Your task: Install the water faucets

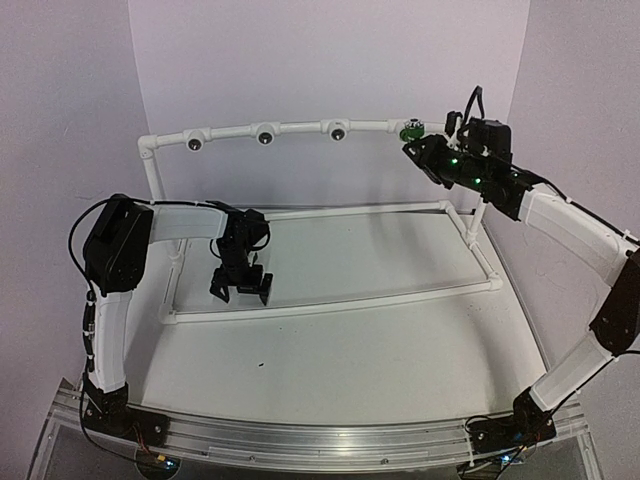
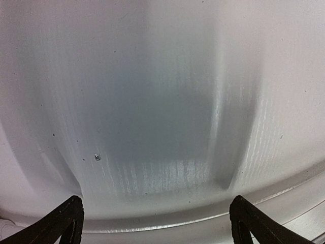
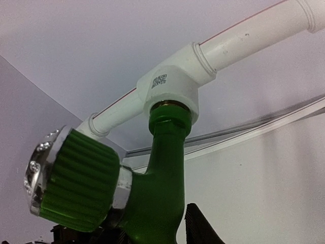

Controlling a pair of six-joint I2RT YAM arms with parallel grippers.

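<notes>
the bright-green faucet (image 3: 162,168) has its neck seated up in a white tee fitting (image 3: 170,84) at the right end of the raised pipe (image 3: 244,38); its ribbed, silver-capped knob juts sideways.

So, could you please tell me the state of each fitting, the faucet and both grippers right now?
green faucet: neck set in the rightmost tee fitting.
other three tee fittings: holes open, nothing installed.
left gripper: open, empty.
right gripper: at the faucet; grip unclear.

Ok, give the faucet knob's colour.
The knob is green, silver-capped; right wrist view shows it best.
</notes>
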